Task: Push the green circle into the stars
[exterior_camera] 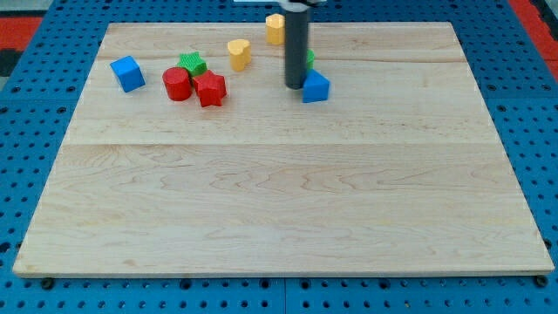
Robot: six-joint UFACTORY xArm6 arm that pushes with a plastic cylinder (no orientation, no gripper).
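The green circle [310, 58] is mostly hidden behind my rod; only a green sliver shows at the rod's right edge. My tip [295, 86] rests on the board just left of a blue block [316, 87] and in front of the green circle. The green star [193, 63] and the red star [210, 89] lie at the view's upper left, with a red cylinder [176, 84] touching them. The stars are well to the left of my tip.
A yellow heart-like block [239, 53] sits between the stars and my rod. A yellow block [275, 28] stands near the top edge behind the rod. A blue cube [127, 73] lies at the far left. The wooden board [279, 192] lies on a blue pegboard.
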